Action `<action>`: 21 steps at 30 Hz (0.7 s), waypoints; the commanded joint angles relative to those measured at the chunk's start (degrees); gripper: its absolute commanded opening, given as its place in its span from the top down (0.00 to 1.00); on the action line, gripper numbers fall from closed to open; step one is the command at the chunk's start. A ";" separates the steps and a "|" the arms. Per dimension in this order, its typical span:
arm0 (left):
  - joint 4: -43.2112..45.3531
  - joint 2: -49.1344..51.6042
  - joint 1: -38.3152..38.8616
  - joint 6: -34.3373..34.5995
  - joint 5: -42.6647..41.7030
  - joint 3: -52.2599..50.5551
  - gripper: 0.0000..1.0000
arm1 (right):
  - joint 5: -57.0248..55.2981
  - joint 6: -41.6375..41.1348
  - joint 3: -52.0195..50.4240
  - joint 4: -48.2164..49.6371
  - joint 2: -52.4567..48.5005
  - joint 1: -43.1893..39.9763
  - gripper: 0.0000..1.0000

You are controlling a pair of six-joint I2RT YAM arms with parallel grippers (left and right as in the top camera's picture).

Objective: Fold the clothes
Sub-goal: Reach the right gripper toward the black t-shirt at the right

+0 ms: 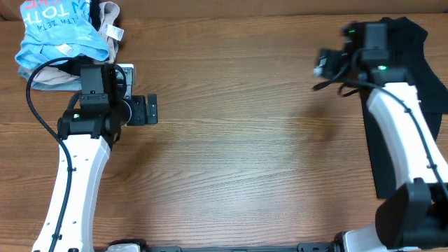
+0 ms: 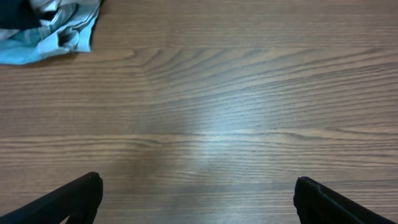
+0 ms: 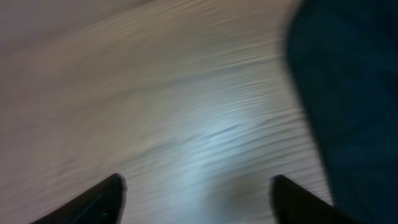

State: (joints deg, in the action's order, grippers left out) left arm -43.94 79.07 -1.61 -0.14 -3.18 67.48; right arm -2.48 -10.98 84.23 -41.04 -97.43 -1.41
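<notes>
**Black T-shirt at the table's right edge; both pincers apart over bare wood**

- Soft black short-sleeved T-shirt (image 1: 428,73): lies along the right edge of the brown wood-grain table (image 1: 245,140) and is partly covered by the right arm. Only the overhead view shows its extent. The blurred right wrist view shows just a dark fabric edge (image 3: 348,93).
- Right gripper (image 3: 196,199): fingers spread wide, empty, over wood just beside the shirt.
- Left gripper (image 2: 199,205): fingers even wider apart, empty, above bare table.
- Crumpled light-blue garment with white lettering (image 1: 59,31): far left corner. The lettering is legible only from overhead, and the left wrist view catches just a corner (image 2: 43,37).
- Beige garment (image 1: 108,24): touching the blue one, seen mainly from overhead.
</notes>
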 commanded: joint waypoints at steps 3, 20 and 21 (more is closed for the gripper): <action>0.52 -1.40 -0.24 1.38 -2.80 1.42 0.00 | -5.95 -7.32 1.33 3.43 -5.42 -5.55 0.28; 2.21 -0.22 -0.24 1.95 -2.82 1.40 0.00 | -6.08 -10.10 1.33 4.37 -20.26 -12.61 0.45; 2.23 0.02 -0.24 1.95 -2.82 1.40 0.00 | -6.10 -10.10 1.33 4.46 -21.29 -12.61 0.47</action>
State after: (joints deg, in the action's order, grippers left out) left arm -41.98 79.02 -1.61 1.19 -4.97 67.51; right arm -7.94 -20.34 84.31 -36.77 -116.22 -14.11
